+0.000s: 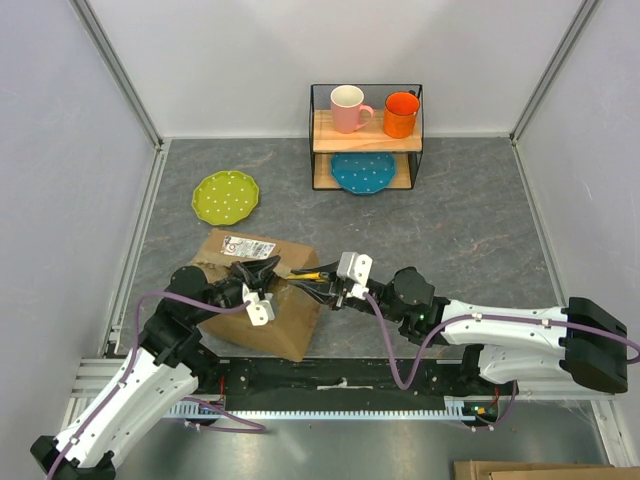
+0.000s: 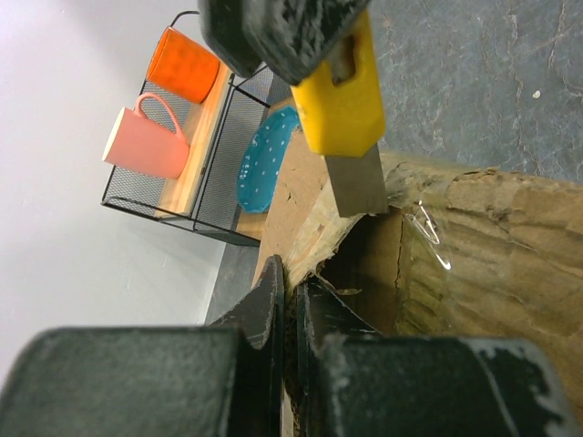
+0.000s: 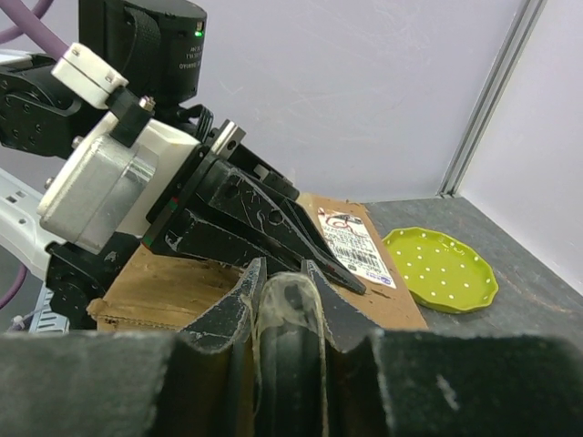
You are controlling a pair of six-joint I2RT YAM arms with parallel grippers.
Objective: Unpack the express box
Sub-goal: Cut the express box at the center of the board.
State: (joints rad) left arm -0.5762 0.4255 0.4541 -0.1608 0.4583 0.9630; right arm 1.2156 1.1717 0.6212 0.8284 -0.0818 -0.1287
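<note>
Right gripper [image 3: 282, 273]: clamped on the knife [image 2: 342, 100], with the handle between its fingers.
Knife: yellow body, short steel blade [image 2: 357, 182] out, its tip at the torn edge of the box top.
Left gripper [image 2: 290, 278]: jaws together, tips at the box top just beside the blade. Whether they pinch any cardboard cannot be told.
Box [image 1: 290, 320]: at the near side of the table [image 1: 450, 220], between the two arms and turned askew. Its label [image 1: 248, 245] is on the far end of the top. A dark gap shows in the top below the blade.
Green plate [image 1: 225, 196]: flat on the table beyond the box, apart from it.
Rack [image 1: 365, 135]: by the back wall, well apart from the box.
Top shelf: pink mug [image 1: 348, 108] and orange mug [image 1: 400, 113], side by side.
Lower shelf: blue plate [image 1: 363, 172].
</note>
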